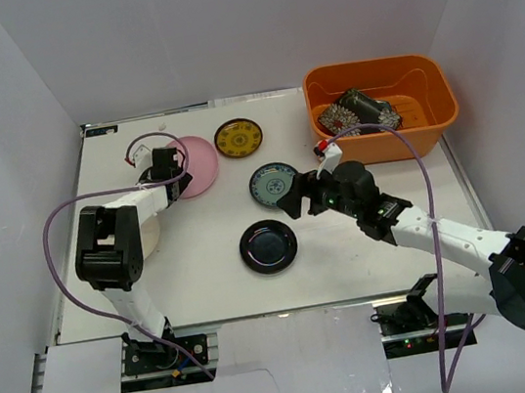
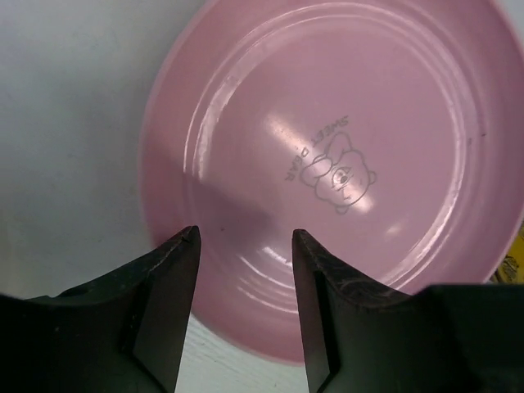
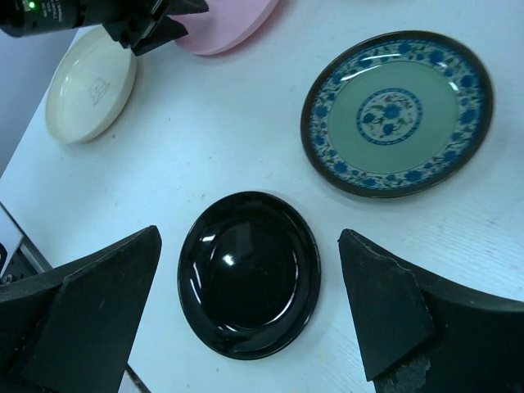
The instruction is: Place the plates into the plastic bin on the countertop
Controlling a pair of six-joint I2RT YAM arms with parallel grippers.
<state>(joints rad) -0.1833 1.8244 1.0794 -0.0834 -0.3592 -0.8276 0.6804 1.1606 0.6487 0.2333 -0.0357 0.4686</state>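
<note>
On white countertop (image 1: pixel 206 284), glossy round pink plate (image 2: pixel 344 164)

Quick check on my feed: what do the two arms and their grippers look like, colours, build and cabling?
The left arm and right arm are white links joined by bulky black joint housings. A purple cable loops off the left arm, a second cable off the right. The left gripper and right gripper have matte black, wedge-shaped fingers. A small red-and-white part sits by the right wrist.
</note>
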